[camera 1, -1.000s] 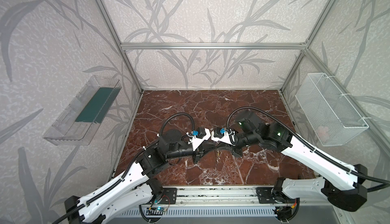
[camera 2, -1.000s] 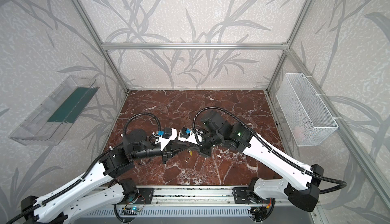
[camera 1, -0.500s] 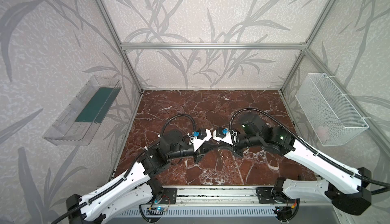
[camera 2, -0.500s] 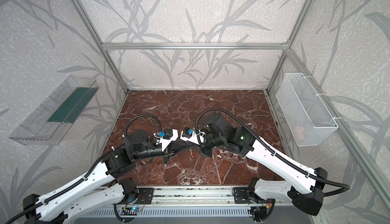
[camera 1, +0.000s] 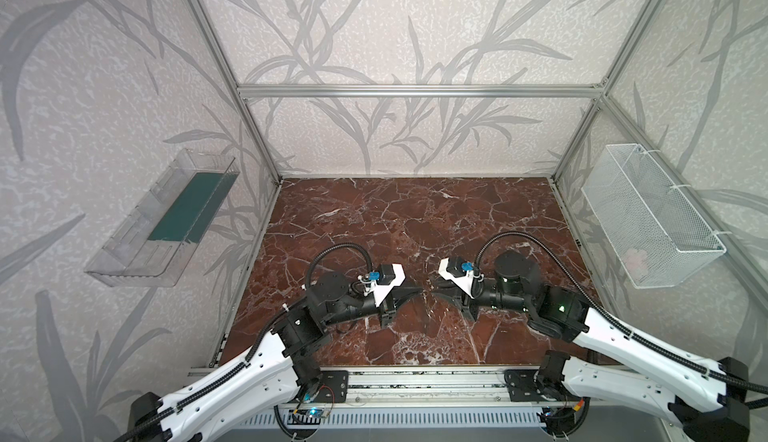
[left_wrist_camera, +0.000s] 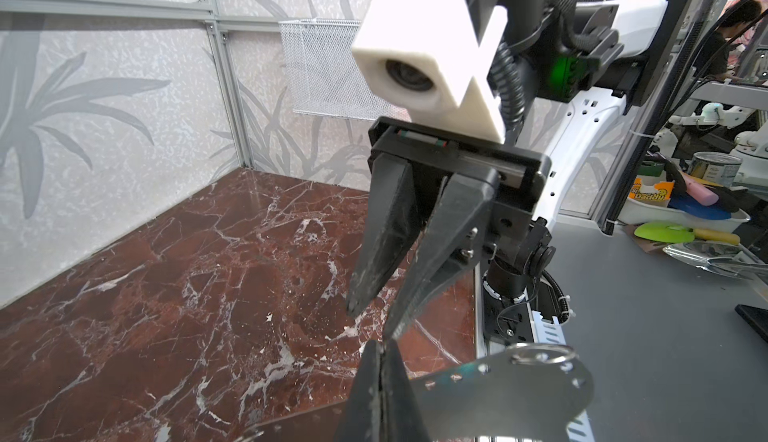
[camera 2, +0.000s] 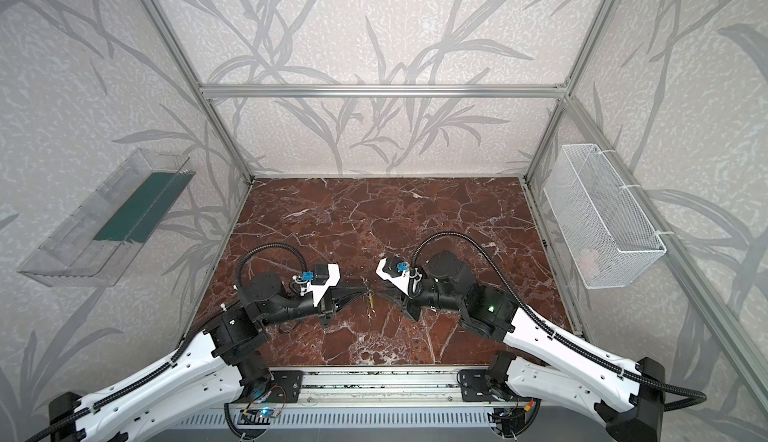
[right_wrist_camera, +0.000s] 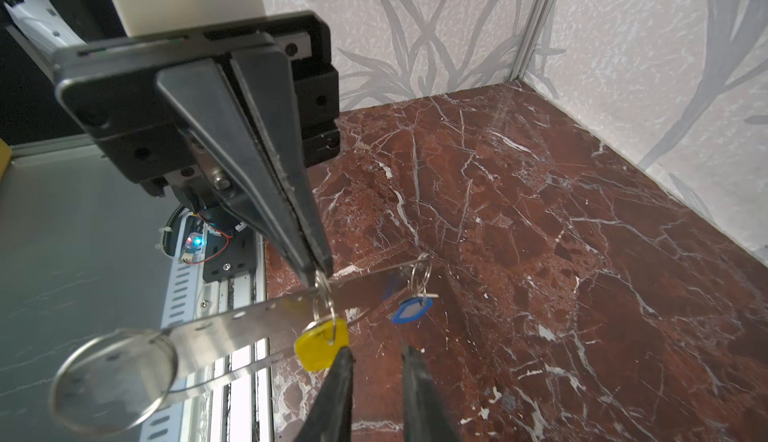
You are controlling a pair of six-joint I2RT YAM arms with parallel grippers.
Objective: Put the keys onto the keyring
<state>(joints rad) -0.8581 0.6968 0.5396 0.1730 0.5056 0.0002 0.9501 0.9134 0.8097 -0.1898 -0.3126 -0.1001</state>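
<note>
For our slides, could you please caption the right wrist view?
Left claw pinches flat perforated metal plate; yellow plastic key tag and blue plastic key tag hang from it.

– Where is the keyring (right_wrist_camera: 249,325)?
– Up off the table (camera 2: 374,227), between the arms. The left gripper (right_wrist_camera: 318,271) touches it from the left. The right gripper (right_wrist_camera: 378,354) is just to its right, apart.
– And the keys?
– Both hang under it: one key (right_wrist_camera: 322,344) at the left gripper's tips, the other key (right_wrist_camera: 411,309) farther along. The basket (camera 2: 602,219) is well right of it and the tray (camera 2: 104,219) well left.
</note>
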